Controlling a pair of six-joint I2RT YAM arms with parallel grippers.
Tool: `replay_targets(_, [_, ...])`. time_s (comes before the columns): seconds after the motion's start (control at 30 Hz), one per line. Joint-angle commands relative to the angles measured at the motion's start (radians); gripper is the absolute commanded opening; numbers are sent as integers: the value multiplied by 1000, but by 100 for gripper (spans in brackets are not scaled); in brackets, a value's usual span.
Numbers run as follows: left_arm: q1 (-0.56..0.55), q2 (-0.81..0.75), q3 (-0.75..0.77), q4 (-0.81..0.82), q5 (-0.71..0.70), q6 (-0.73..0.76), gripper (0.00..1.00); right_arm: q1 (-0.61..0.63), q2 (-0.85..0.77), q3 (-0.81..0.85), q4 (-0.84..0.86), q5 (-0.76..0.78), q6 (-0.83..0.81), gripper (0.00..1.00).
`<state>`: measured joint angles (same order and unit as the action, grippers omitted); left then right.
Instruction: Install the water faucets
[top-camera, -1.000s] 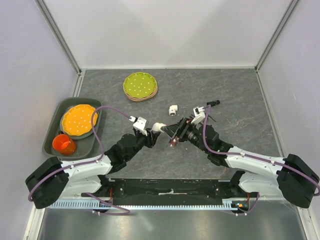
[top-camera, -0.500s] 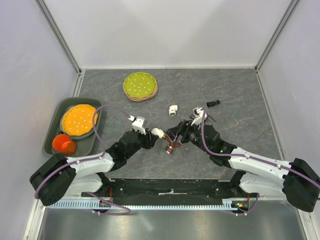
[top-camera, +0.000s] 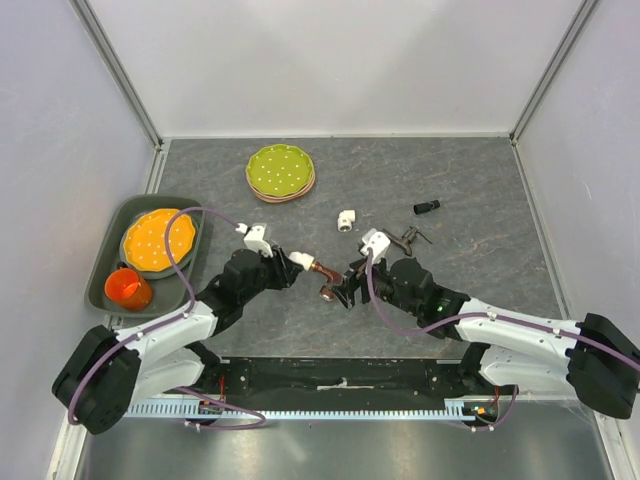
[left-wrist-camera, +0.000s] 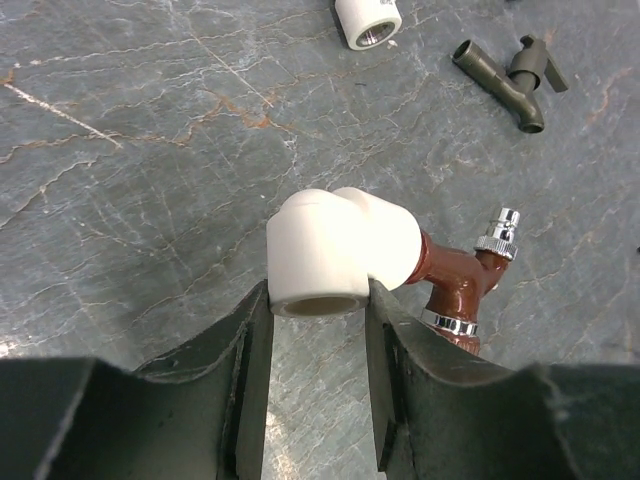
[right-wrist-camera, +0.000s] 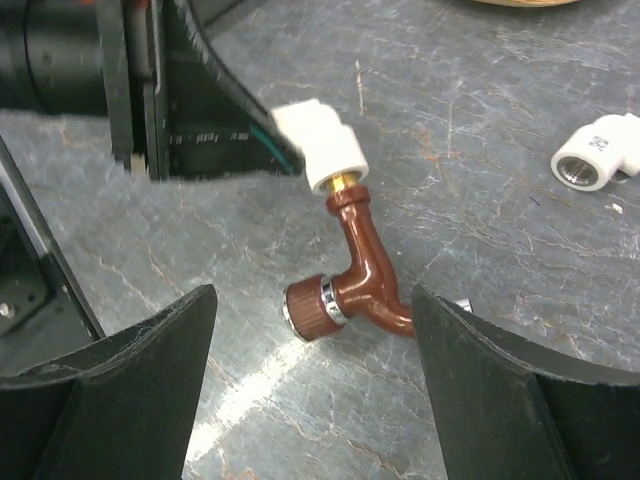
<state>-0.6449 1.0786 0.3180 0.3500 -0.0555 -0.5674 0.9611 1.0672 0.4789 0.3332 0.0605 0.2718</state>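
Note:
My left gripper (left-wrist-camera: 318, 300) is shut on a white elbow fitting (left-wrist-camera: 340, 250), held just above the table. The reddish-brown faucet (left-wrist-camera: 455, 280) sticks out of that fitting, its thread in the elbow (right-wrist-camera: 320, 145) and its ribbed cap (right-wrist-camera: 312, 310) pointing down. My right gripper (right-wrist-camera: 312, 300) stands open, one finger on either side of the brown faucet (right-wrist-camera: 360, 265) without touching it. From above, the left gripper (top-camera: 290, 265) and the right gripper (top-camera: 345, 288) face each other across the faucet (top-camera: 322, 276). The dark grey faucet (top-camera: 407, 238) lies loose on the table behind the right wrist.
A second white elbow (top-camera: 346, 220) lies behind the grippers, and a short black cylinder (top-camera: 427, 207) lies to its right. Green plates (top-camera: 280, 172) are stacked at the back. At the left a grey tray (top-camera: 108, 262) carries an orange plate (top-camera: 157, 239) and an orange cup (top-camera: 127, 288).
My right gripper has opened wider and drawn back toward the near edge. The left gripper has shifted a little left, carrying the elbow with the faucet in it.

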Motion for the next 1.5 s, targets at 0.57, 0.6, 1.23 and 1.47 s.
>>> replay_targets(0.57, [157, -203, 73, -146, 295, -72, 2, 383, 118, 59, -57, 435, -802, 95])
replay_targets(0.6, [157, -201, 70, -141, 305, -71, 2, 404, 154, 61, -46, 497, -819, 95])
replay_targets(1.23, [157, -212, 46, -83, 407, -71, 2, 455, 491, 35, 472, 803, -1131, 97])
replay_targets(1.47, [157, -209, 41, -65, 436, -74, 2, 443, 487, 35, 517, 793, -1086, 86])
